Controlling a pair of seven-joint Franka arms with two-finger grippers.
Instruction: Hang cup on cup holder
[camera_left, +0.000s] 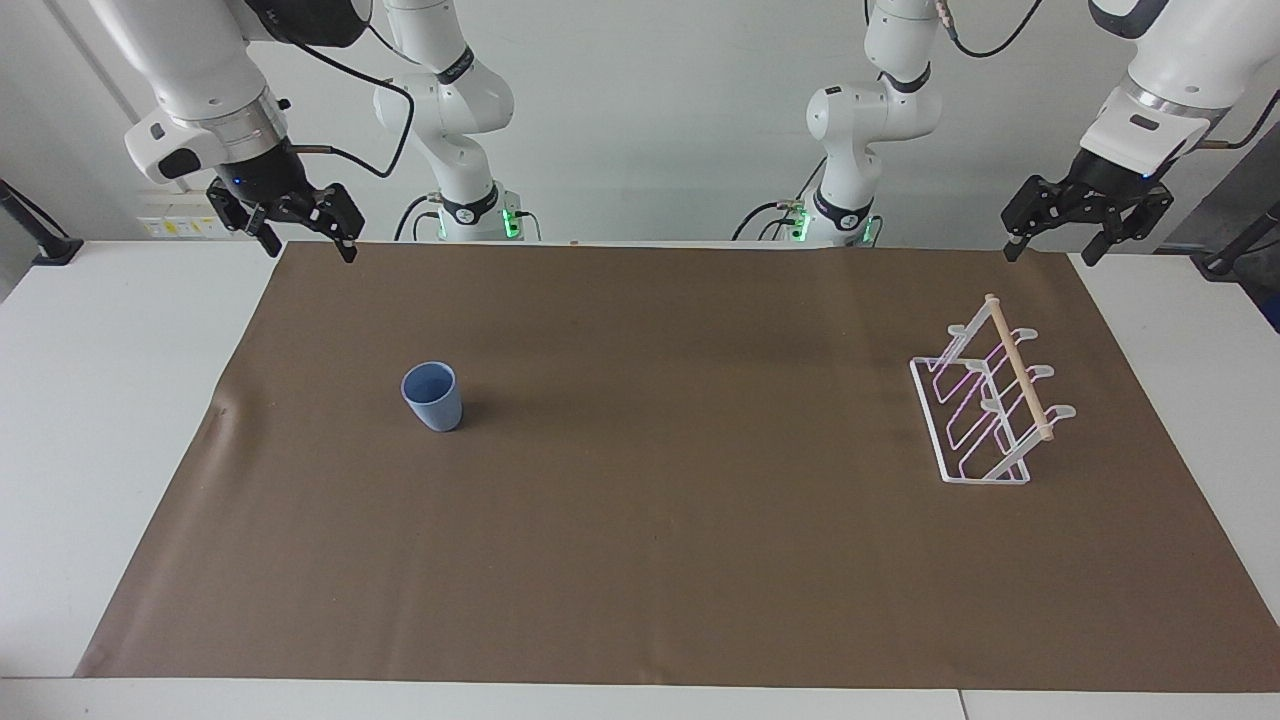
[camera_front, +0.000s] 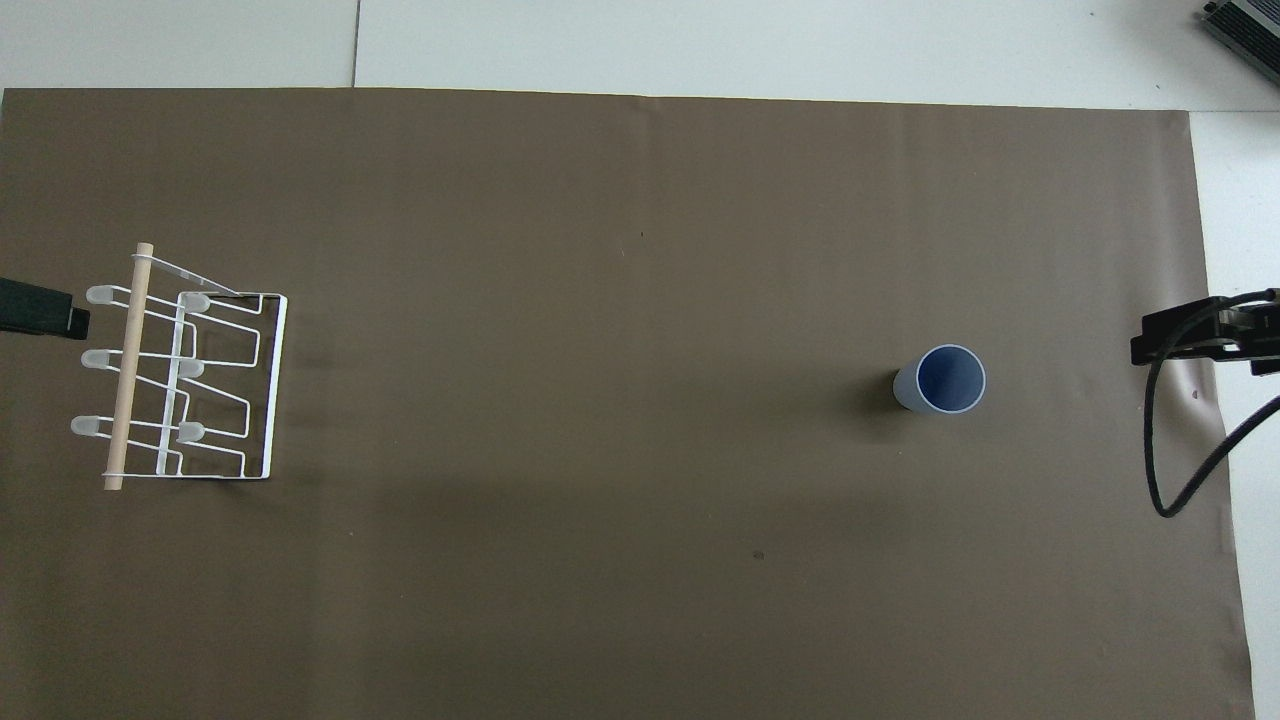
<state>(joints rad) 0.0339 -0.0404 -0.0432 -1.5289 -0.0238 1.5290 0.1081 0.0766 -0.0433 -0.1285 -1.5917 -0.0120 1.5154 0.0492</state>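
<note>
The light-blue cup (camera_left: 433, 396) stands upright, rim up, on the brown mat toward the right arm's end of the table; it also shows in the overhead view (camera_front: 941, 379). The white cup holder (camera_left: 993, 393) with pink-tinted prongs and a wooden dowel stands toward the left arm's end (camera_front: 185, 375). No cup hangs on it. My right gripper (camera_left: 308, 233) is open and empty, raised over the mat's edge at its own end. My left gripper (camera_left: 1056, 242) is open and empty, raised over the mat's edge at its own end. Both arms wait.
A brown mat (camera_left: 640, 560) covers most of the white table (camera_left: 110, 400). A black cable (camera_front: 1185, 470) hangs from the right arm over the mat's edge. The arm bases stand at the robots' side of the table.
</note>
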